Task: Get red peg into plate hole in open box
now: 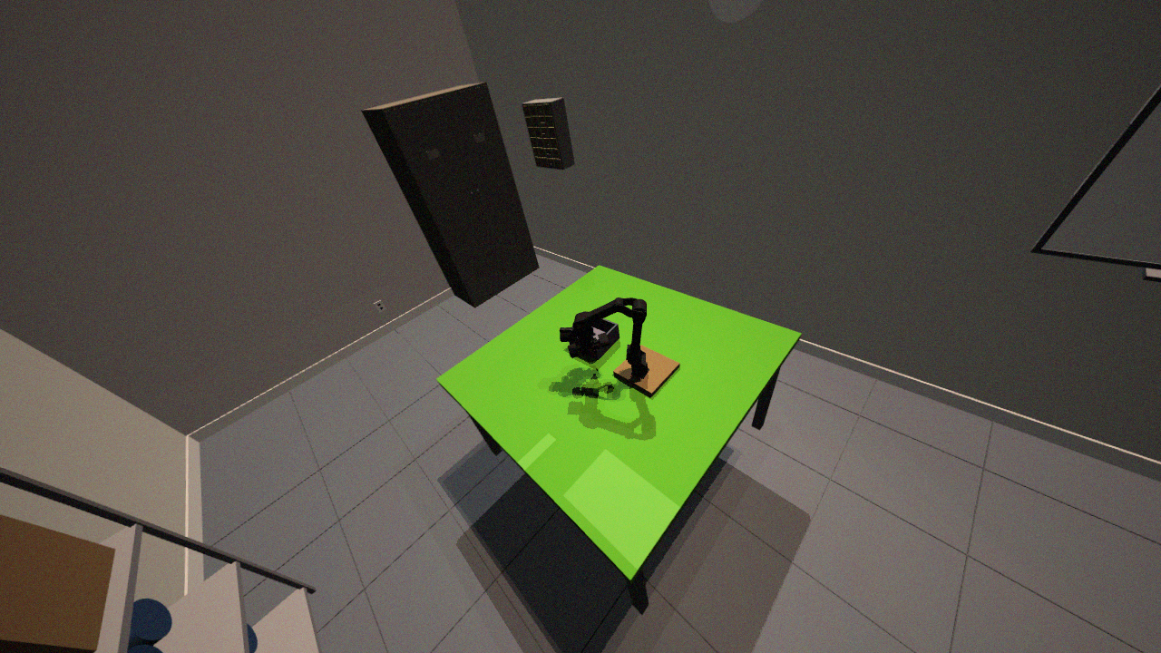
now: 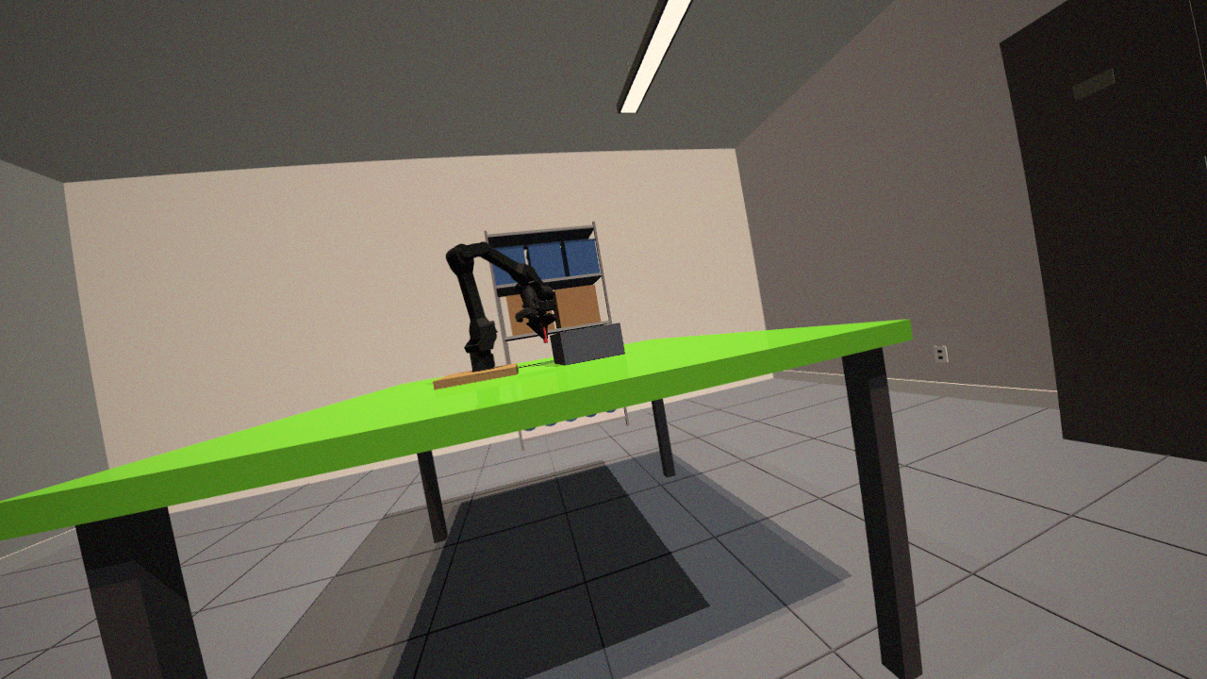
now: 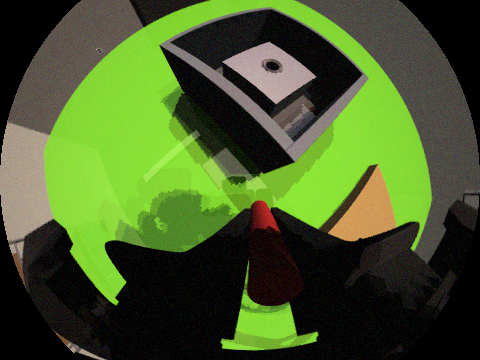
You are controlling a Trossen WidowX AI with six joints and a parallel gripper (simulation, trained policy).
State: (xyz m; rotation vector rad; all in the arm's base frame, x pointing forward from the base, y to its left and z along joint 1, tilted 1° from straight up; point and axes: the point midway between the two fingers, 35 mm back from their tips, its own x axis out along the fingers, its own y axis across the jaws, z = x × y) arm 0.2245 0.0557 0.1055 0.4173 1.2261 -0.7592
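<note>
Hidden from sight around the box

In the top view, the arm (image 1: pixel 639 328) (image 2: pixel 471 295) (image 3: pixel 175 290) covers much of the box (image 1: pixel 603 349) (image 2: pixel 588 345) (image 3: pixel 220 120); the hole in its plate (image 1: pixel 600 332) (image 3: pixel 290 80) is too small to tell, and the peg (image 2: pixel 545 334) (image 3: pixel 272 260) cannot be made out. The exterior view hides the plate behind the box's wall and the peg's upper part behind the arm, beside the box. Beyond the box, the shelf unit (image 2: pixel 603 283) is partly hidden; right of it, the picture's edge cuts off a dark cabinet (image 1: pixel 479 202) (image 2: pixel 1105 236)
</note>
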